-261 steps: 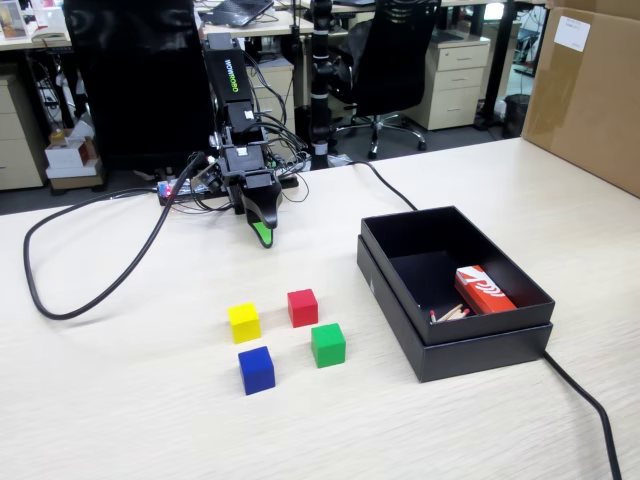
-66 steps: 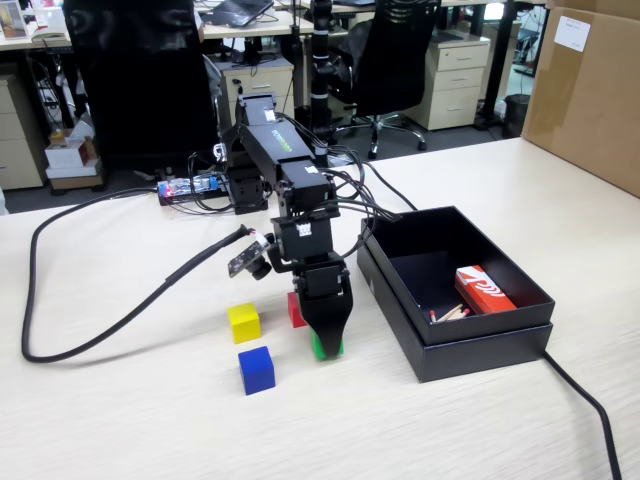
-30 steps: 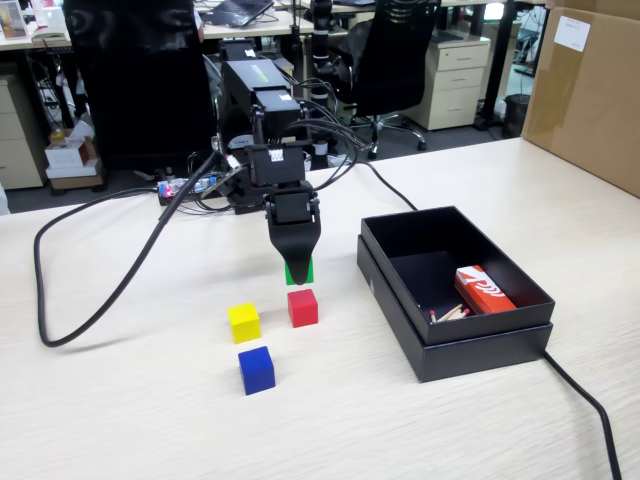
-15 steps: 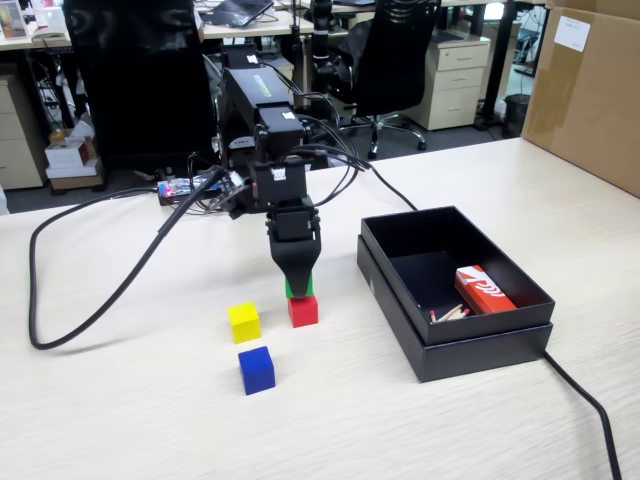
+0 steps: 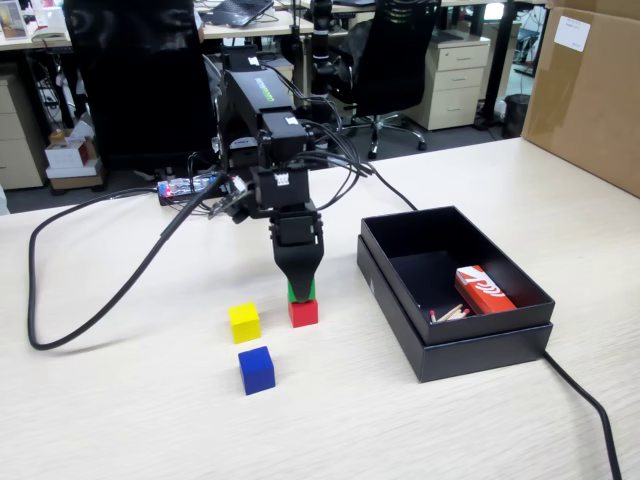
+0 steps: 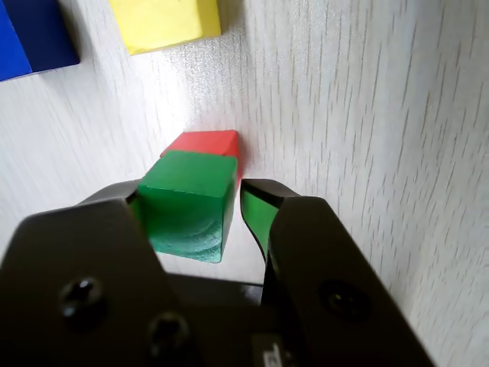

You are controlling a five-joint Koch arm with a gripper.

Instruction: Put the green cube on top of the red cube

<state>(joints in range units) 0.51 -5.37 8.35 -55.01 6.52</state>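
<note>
Yellow cube sits just left of the gripper; blue cube nearer; black box right.

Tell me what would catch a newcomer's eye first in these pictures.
The black arm's gripper stands mid-table in the fixed view, with the green cube between its jaws right above the red cube. In the wrist view a gap shows between the cube and one green-lined finger. Left of the stack sit a yellow cube and a blue cube, and to the right an open black box.
</note>
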